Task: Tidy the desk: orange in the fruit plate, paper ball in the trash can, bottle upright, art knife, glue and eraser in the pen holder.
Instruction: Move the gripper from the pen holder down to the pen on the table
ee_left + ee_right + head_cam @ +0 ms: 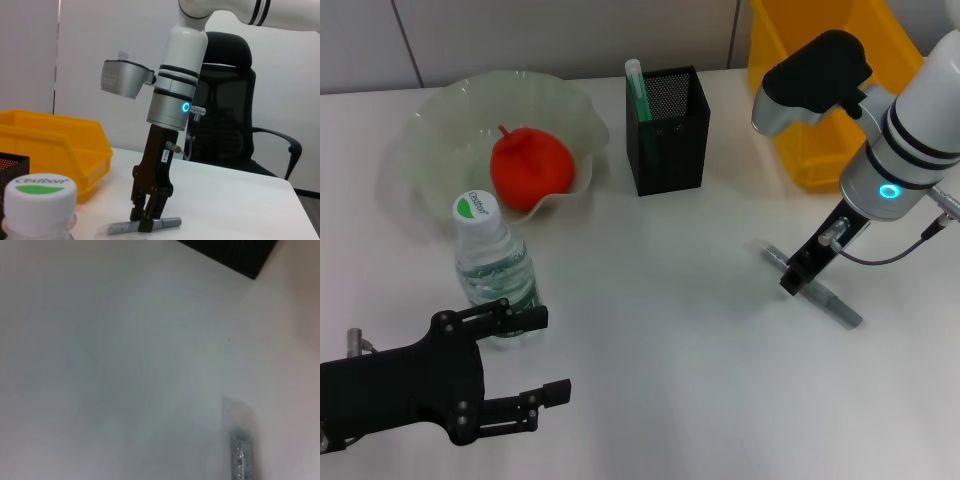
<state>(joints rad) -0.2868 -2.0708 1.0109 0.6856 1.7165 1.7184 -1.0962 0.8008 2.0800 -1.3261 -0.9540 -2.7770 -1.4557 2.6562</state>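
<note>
Down at the right of the head view, the right gripper (pixel 792 283) points steeply at the white desk (pixel 670 340) and its dark fingers (pixel 150 207) straddle the grey art knife (pixel 813 284), which lies flat and runs diagonally from near the frame's middle right toward the lower right. From the left wrist view the same jaws appear narrowly parted and set down over the art knife (pixel 140 226) near its middle, with both ends of the knife sticking out either side; whether the pads actually press it cannot be told. The right wrist view shows blurred desk surface, a corner of the black pen holder at the top and one end of the art knife (pixel 243 450) at the lower right of that frame. At the lower left of the head view the left gripper (pixel 535 355) hovers with its jaws wide apart and nothing between them, just beside the bottle (pixel 492 262), which stands upright with a white and green cap. Upper left sits the pale fruit plate (pixel 440 120) with a red-orange fruit (pixel 530 166) resting in it. At top centre stands the black mesh pen holder (pixel 667 130), a green-tipped stick (pixel 637 88) leaning in its left corner. A yellow bin (pixel 810 90) occupies the upper right, partly behind the right arm.
</note>
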